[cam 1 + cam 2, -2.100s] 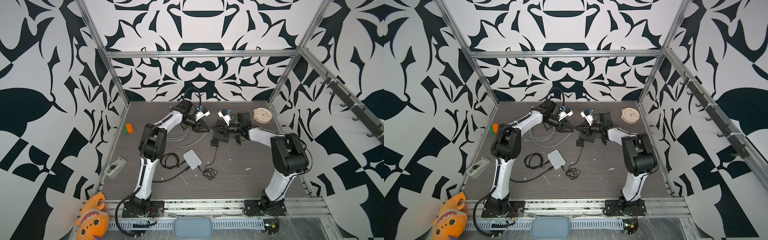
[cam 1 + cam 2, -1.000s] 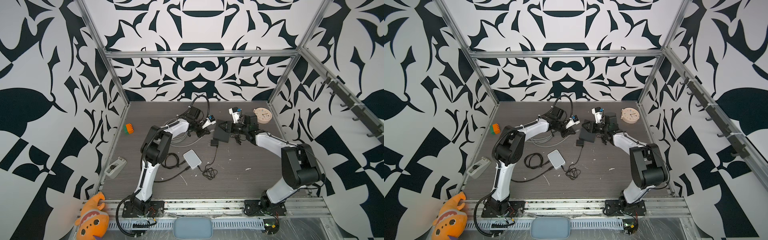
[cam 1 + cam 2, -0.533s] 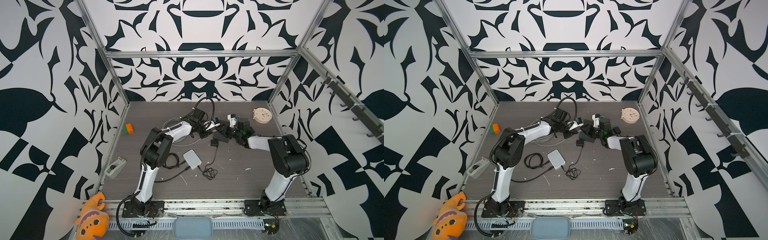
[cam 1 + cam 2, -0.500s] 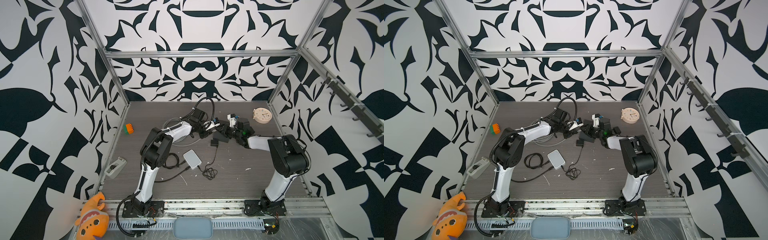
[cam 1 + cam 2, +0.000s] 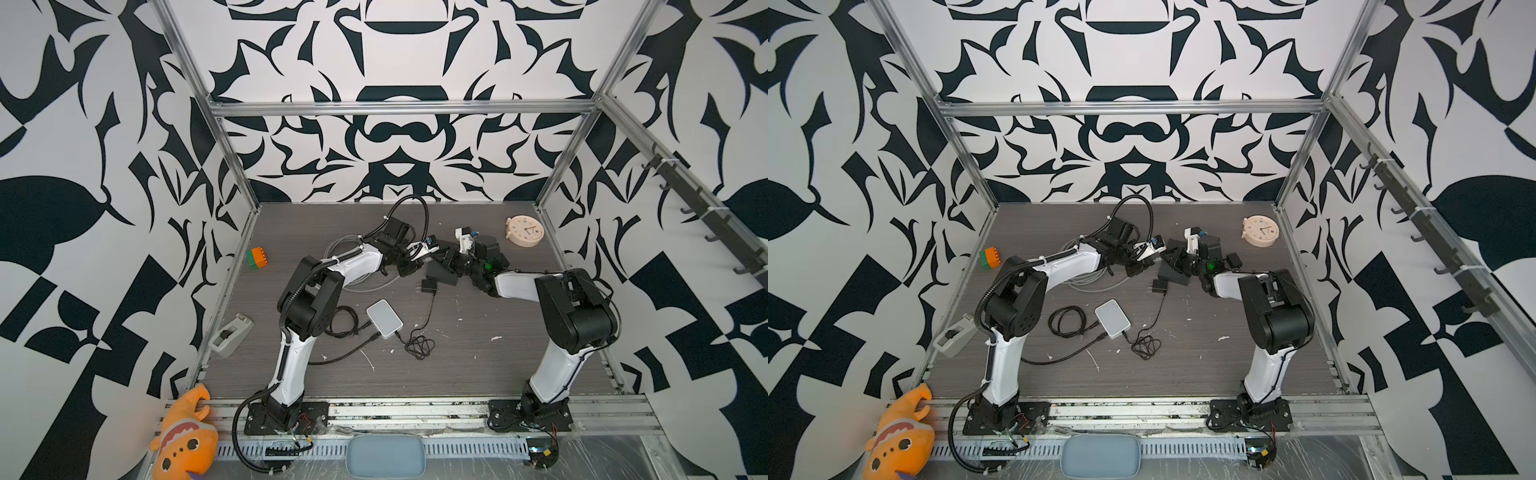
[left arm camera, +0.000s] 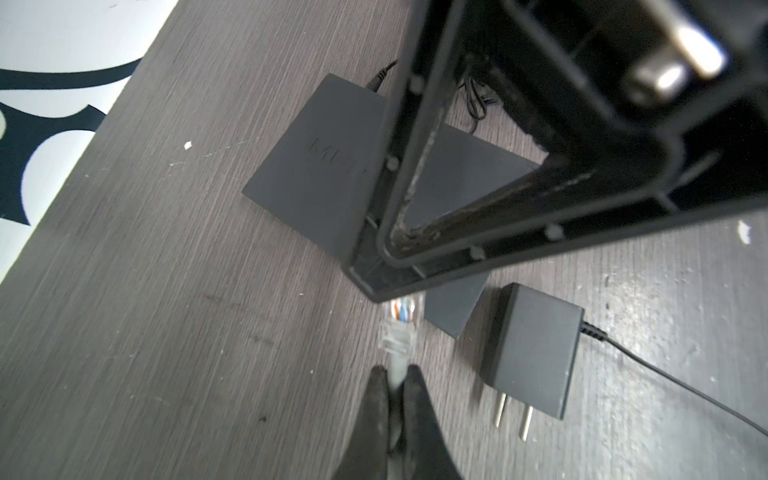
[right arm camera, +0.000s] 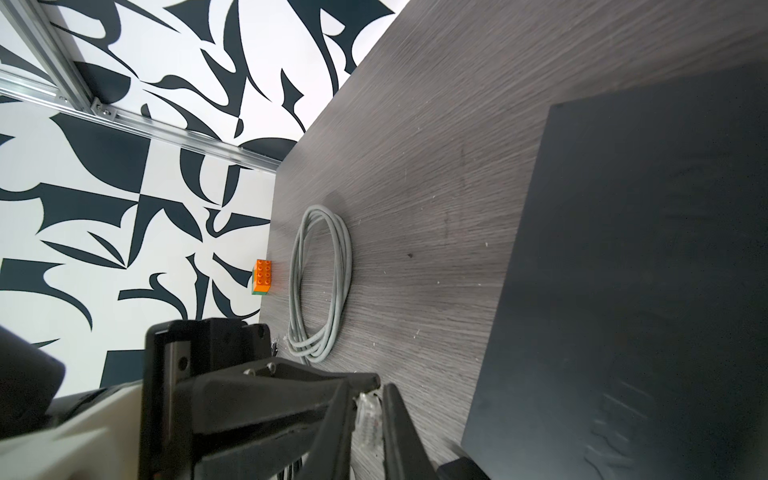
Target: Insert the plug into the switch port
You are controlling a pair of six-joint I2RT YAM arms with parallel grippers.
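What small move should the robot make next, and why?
Probably the right gripper should close on the plug: its fingers flank it, while the left gripper pinches only the cable behind, near the switch.

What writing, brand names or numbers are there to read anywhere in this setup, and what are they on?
No text here can be read for certain.
Black switch box: raised brand lettering on its top, too faint and blurred to read.
Clock: dial markings too small to read.
Power adapter: no print shows on the visible faces.
Nothing else shows lettering.
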